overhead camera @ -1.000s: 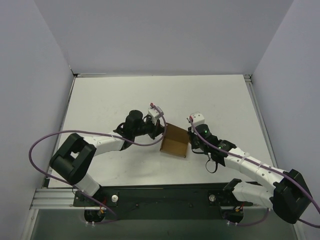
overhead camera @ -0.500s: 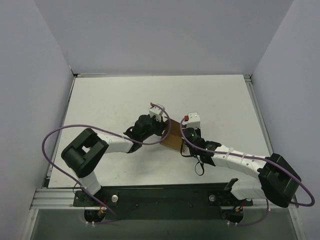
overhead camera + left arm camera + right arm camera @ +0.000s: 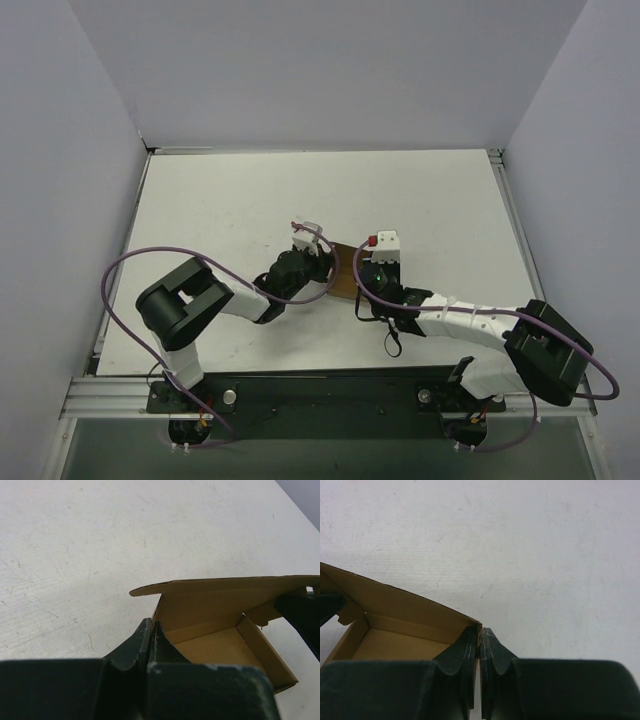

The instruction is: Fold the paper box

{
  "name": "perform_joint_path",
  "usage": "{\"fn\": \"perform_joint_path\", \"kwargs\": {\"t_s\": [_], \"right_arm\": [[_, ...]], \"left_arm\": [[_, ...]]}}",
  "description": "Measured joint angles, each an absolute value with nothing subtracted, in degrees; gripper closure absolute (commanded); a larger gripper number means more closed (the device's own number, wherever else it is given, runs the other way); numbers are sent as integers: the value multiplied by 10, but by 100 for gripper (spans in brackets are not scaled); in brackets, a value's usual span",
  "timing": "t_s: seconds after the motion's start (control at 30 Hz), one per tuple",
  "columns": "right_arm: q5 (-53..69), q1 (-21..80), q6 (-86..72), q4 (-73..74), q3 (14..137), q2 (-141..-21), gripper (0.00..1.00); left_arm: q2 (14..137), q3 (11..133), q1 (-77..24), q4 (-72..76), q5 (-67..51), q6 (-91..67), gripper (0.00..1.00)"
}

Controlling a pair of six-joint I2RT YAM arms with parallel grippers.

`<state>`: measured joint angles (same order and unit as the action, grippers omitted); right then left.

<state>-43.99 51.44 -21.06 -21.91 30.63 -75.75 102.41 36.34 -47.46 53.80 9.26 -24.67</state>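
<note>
From above, the paper box (image 3: 346,277) sits between both wrists; left wrist view: the left gripper (image 3: 151,626) pinches its near wall, flap raised beyond; right wrist view: the right gripper (image 3: 480,631) pinches a corner; best hold walls square

We have the paper box (image 3: 346,272) on the table (image 3: 220,200), about mid-width and nearer the arms than the far edge. It sits between the two grippers. The left gripper (image 3: 324,270) is on its left wall and the right gripper (image 3: 364,276) on its right wall, with each wall edge between the fingertips. The lid flap stands raised on the far side.
</note>
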Motion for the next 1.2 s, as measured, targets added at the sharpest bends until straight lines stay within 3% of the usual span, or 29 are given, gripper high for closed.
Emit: {"fn": "perform_joint_path", "kwargs": {"t_s": [0.43,0.73,1.2], "right_arm": [[-446,516,-208,-236,306,-757,100],[-376,457,-204,-289,283,-757,100],[-350,449,-214,-352,228,-732,100]], "left_arm": [[1022,375,-478,521,103,-210,100],[1020,382,-476,514,70,-158,100],[1041,348,-475,605,34,-130,100]]}}
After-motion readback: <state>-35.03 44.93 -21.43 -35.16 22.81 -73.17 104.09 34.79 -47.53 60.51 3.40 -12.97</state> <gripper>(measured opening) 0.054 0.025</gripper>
